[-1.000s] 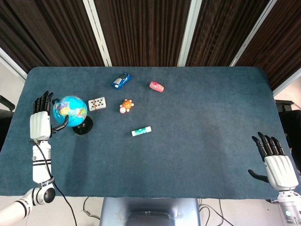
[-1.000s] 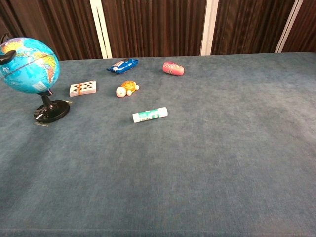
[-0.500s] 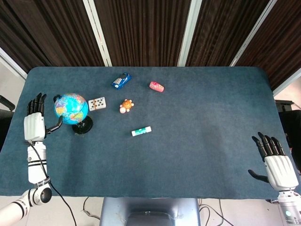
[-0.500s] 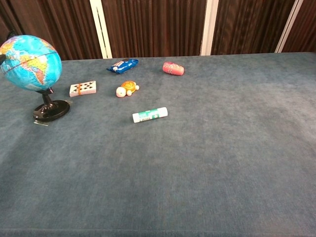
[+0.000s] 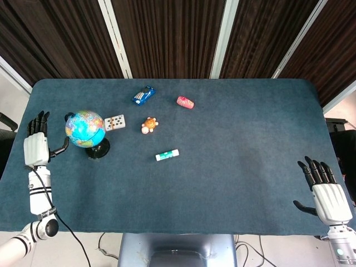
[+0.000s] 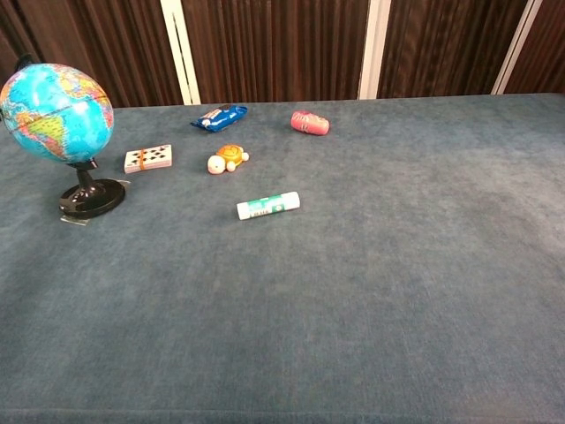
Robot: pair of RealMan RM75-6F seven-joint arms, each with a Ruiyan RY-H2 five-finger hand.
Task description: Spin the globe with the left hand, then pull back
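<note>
A small blue globe on a black round stand sits near the table's left edge; the chest view shows the globe at the far left on its stand. My left hand hovers open just left of the globe, fingers spread, thumb pointing toward it with a small gap between. My right hand hovers open at the table's front right corner, far from everything. Neither hand appears in the chest view.
Behind and right of the globe lie a deck of cards, a blue snack packet, an orange turtle toy, a pink toy and a green-and-white tube. The table's left edge is close to my left hand.
My left hand has drawn away leftward from the globe, its thumb losing contact. The globe's map pattern has shifted, so it has turned. The right hand has not moved.
</note>
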